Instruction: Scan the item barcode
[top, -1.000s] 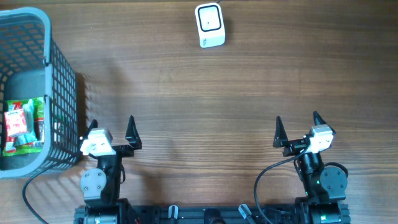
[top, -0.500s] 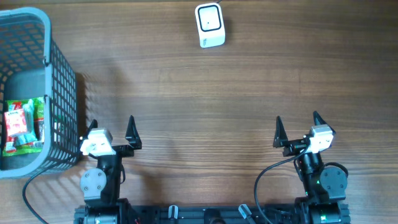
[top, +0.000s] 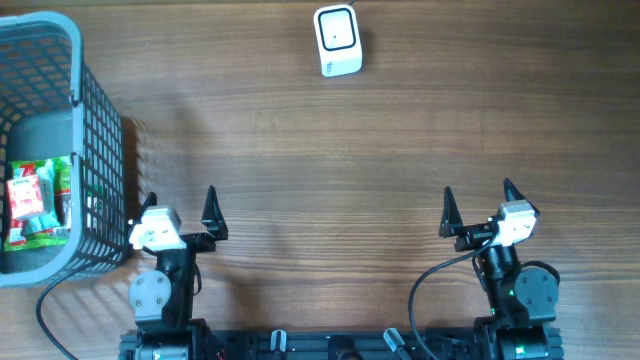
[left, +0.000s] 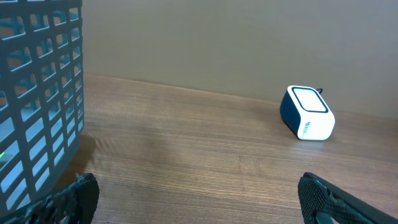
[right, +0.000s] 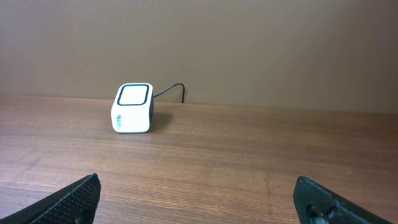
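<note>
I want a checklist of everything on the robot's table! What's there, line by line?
Surface: wooden table, brown grain.
Job's things: white scanner at the far edge; colourful packets lying inside the mesh basket on the left.
Clutter: nothing seen.
Claws: left claw and right claw both open and empty, at the near edge.
Cables: thin black scanner cable running behind it; black arm cables looping by the arm bases.
Surroundings: plain wall behind the table.
</note>
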